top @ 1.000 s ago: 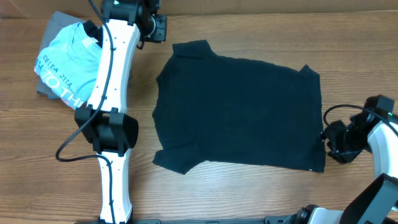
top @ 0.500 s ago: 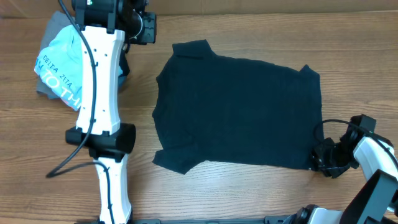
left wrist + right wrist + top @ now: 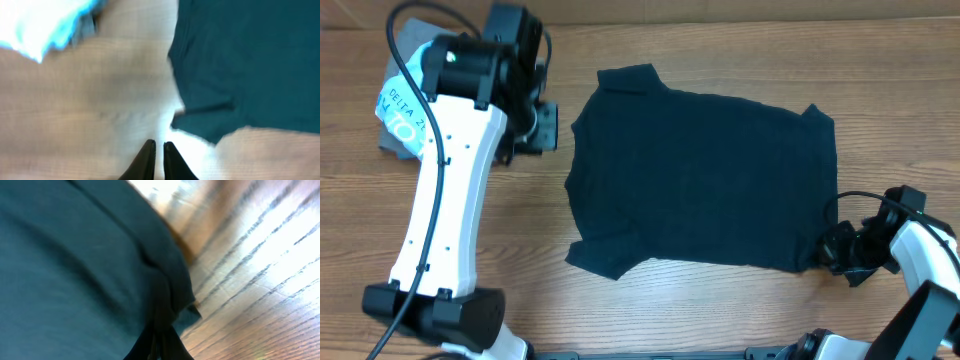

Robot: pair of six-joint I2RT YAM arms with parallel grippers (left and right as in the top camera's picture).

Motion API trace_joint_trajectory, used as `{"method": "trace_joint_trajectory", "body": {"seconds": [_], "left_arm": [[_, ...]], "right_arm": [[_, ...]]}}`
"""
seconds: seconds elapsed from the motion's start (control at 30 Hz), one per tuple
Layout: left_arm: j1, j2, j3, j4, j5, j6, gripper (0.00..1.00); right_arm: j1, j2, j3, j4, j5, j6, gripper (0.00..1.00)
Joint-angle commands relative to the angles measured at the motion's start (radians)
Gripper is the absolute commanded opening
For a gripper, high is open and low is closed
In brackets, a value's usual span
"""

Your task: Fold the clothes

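A dark teal T-shirt (image 3: 710, 175) lies spread flat in the middle of the table, collar to the left. My right gripper (image 3: 835, 250) sits at its front right corner and is shut on the hem; in the right wrist view the cloth (image 3: 75, 265) bunches between the closed fingers (image 3: 160, 330). My left gripper (image 3: 535, 125) hovers over bare wood just left of the shirt's sleeve. Its jaws (image 3: 159, 145) are shut with nothing between them, and the T-shirt (image 3: 250, 65) lies ahead to the right.
A light blue printed shirt (image 3: 400, 100) lies crumpled on a grey garment (image 3: 390, 145) at the back left, partly under the left arm. It shows blurred in the left wrist view (image 3: 45, 20). Bare wooden table (image 3: 650, 310) surrounds the T-shirt.
The right gripper slid up to the T-shirt's front right corner and closed on it. The left arm moved from the table's back edge toward the T-shirt's left side.
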Motion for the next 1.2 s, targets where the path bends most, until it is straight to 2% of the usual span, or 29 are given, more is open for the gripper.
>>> {"method": "trace_joint_trajectory", "body": {"seconds": [0.0, 0.07, 0.17, 0.33, 0.4, 0.6, 0.77, 0.97, 1.0, 1.03, 1.07, 1.13, 1.17], "left_arm": [[-0.011, -0.098, -0.181, 0.042, 0.089, -0.045, 0.18], [-0.032, -0.133, -0.312, 0.093, 0.158, -0.028, 0.26], [-0.086, -0.155, -0.514, 0.185, 0.199, -0.037, 0.33], [-0.174, -0.150, -0.847, 0.411, 0.265, -0.078, 0.40], [-0.178, -0.150, -0.927, 0.489, 0.270, -0.093, 0.42], [-0.173, -0.150, -1.050, 0.618, 0.233, -0.101, 0.49], [-0.173, -0.150, -1.126, 0.748, 0.133, -0.141, 0.56], [-0.167, -0.150, -1.203, 0.845, 0.119, -0.156, 0.56], [-0.166, -0.150, -1.214, 0.862, 0.126, -0.167, 0.55], [-0.165, -0.150, -1.224, 0.880, 0.126, -0.171, 0.49], [-0.165, -0.150, -1.230, 0.895, 0.131, -0.172, 0.39], [-0.165, -0.150, -1.228, 0.904, 0.158, -0.169, 0.09], [-0.165, -0.150, -1.221, 0.893, 0.190, -0.166, 0.04]], "right_arm": [[0.003, -0.056, 0.049, 0.007, -0.061, -0.056, 0.04], [0.003, -0.070, 0.052, 0.004, -0.070, -0.061, 0.04], [0.003, -0.076, 0.052, 0.004, -0.070, -0.061, 0.04], [0.003, -0.076, 0.052, -0.002, -0.069, -0.061, 0.04], [0.003, -0.076, 0.052, -0.004, -0.069, -0.061, 0.04], [0.003, -0.076, 0.052, -0.005, -0.069, -0.062, 0.04], [0.003, -0.076, 0.052, -0.006, -0.069, -0.062, 0.04], [0.003, -0.076, 0.052, -0.021, -0.069, -0.062, 0.04], [0.003, -0.076, 0.052, -0.022, -0.069, -0.062, 0.04], [0.003, -0.076, 0.052, -0.024, -0.069, -0.062, 0.04], [0.003, -0.076, 0.052, -0.024, -0.069, -0.062, 0.04], [0.003, -0.076, 0.052, -0.025, -0.069, -0.062, 0.04], [0.003, -0.076, 0.052, -0.028, -0.069, -0.062, 0.04]]}}
